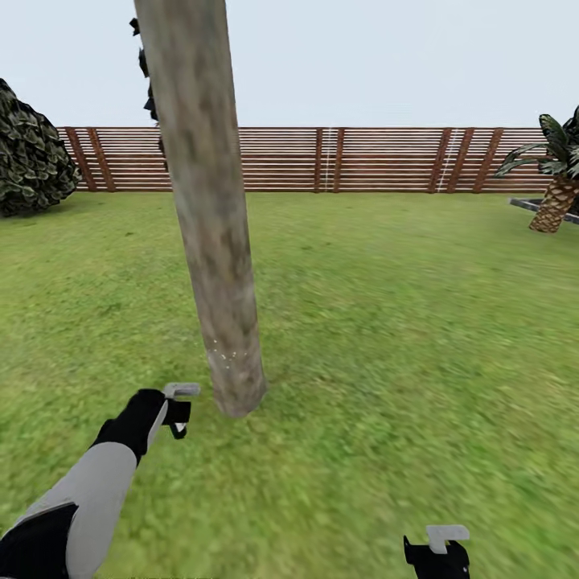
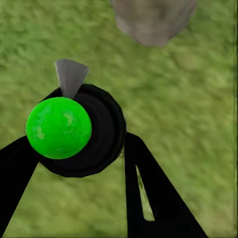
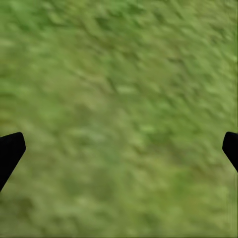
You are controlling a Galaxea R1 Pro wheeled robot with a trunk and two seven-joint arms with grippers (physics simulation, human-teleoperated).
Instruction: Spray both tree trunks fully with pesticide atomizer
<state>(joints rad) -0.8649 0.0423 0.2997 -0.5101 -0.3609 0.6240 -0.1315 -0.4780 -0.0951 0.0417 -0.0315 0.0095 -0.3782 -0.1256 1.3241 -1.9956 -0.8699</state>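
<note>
At the far left of your head view a dark bush sits against the brown slat fence, which runs across the back of the lawn. Nearer you, your left arm reaches forward with the left gripper just beside the base of the tree trunk — close, but whether it touches cannot be told. In the left wrist view its black fingers are clamped round the pesticide atomizer, which shows here as a dark round body with a bright green cap and a grey nozzle tip pointing toward the trunk's foot. On the trunk, low down, you can see a faint scatter of white pesticide specks; the bark above looks bare tan-grey.

Right of the trunk the grass lies open to the fence. Your right gripper hangs low over the lawn, well apart from the tree — its fingertips stand wide at the frame edges of the right wrist view with nothing between them. At the far right stands a scaly palm beside a dark raised edge.
</note>
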